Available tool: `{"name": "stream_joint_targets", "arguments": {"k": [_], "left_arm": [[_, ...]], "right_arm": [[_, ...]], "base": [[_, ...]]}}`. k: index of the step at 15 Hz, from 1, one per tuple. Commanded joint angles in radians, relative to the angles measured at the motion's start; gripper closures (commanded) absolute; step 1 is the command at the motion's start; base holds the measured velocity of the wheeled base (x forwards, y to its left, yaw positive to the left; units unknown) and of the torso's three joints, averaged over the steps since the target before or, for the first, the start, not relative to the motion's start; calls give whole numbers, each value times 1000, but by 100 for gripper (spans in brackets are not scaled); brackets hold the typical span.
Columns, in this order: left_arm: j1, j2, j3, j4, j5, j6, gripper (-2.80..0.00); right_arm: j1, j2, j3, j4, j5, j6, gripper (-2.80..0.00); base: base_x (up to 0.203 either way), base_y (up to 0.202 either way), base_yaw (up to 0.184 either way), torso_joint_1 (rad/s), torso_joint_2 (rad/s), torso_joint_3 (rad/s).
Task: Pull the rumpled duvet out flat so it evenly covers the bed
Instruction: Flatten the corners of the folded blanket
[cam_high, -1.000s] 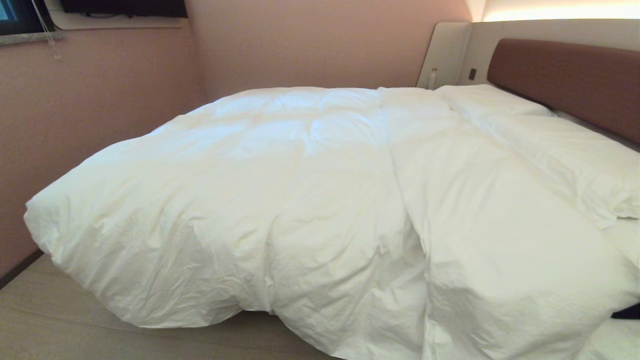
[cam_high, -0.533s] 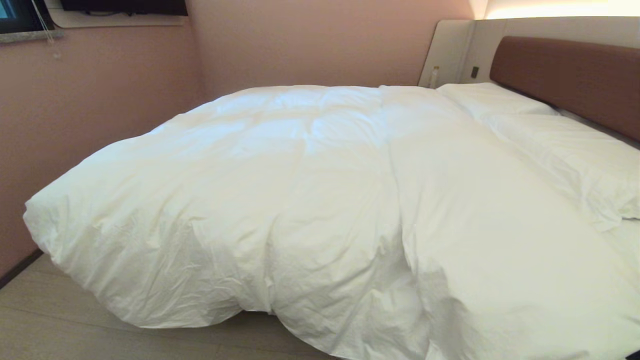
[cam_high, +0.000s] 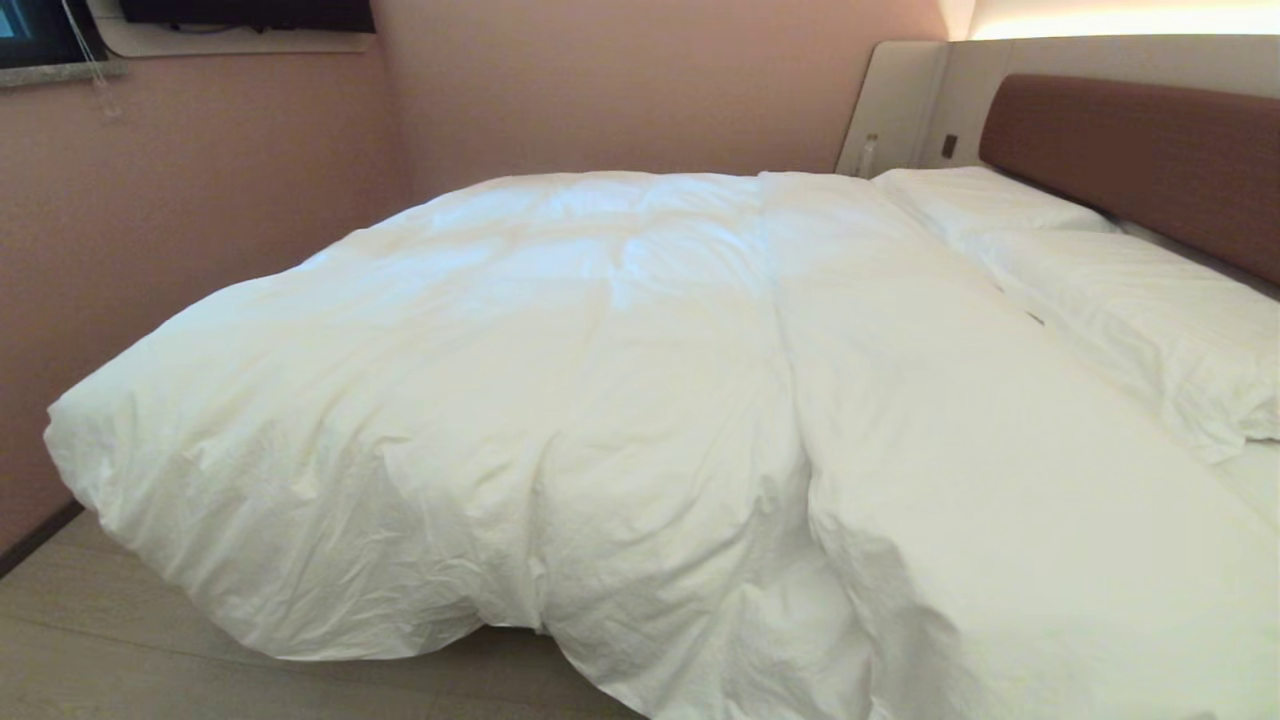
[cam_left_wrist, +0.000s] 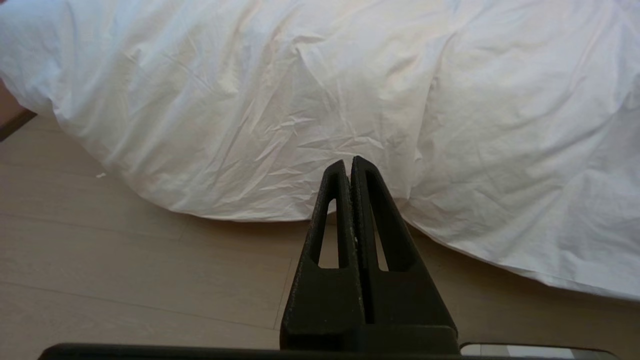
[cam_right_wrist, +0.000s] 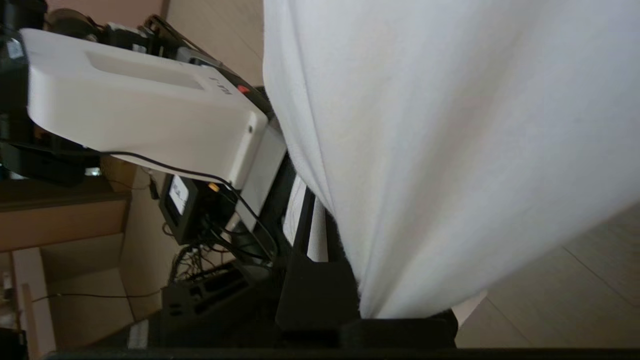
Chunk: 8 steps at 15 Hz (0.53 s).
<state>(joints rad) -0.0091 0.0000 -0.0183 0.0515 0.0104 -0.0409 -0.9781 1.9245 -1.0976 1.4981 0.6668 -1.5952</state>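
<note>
Two grippers, jaws closed: the right gripper (cam_right_wrist: 345, 280) clamps the duvet (cam_high: 620, 400) draped over the bed (cam_high: 1130, 160); the left gripper (cam_left_wrist: 349, 167) hovers empty above the floor (cam_left_wrist: 125, 270) beside its hanging edge.

Open floor (cam_high: 90, 650) lies before the bed's foot and left corner, where the duvet (cam_high: 560, 420) overhangs without touching it — a low gap runs beneath its hem. The left gripper (cam_left_wrist: 351, 165), fingers pressed together, hangs over that floor. A pink wall (cam_high: 180, 230) hems in the far left side — pillows (cam_high: 1120, 310) and headboard (cam_high: 1140, 160) close off the right.
</note>
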Motion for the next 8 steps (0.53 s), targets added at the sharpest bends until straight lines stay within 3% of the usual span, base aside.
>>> {"name": "stream_joint_targets", "arguments": {"k": [1,6,7,8], "left_arm": [[0,0,0,1,0,-1,0],[0,0,0,1,0,-1,0],[0,0,0,1,0,-1,0],[0,0,0,1,0,-1,0]], "right_arm": [[-1,28,-29,2,11,-9,0],[1,65,-98,2,10,-6,0],[1,67,-119,2,2,-3,-280],[0,68,-142,4,-21,1,-280]], "base": [[0,0,0,0,0,0],[0,0,0,0,0,0],[0,0,0,0,0,0],[0,0,0,0,0,0]]}}
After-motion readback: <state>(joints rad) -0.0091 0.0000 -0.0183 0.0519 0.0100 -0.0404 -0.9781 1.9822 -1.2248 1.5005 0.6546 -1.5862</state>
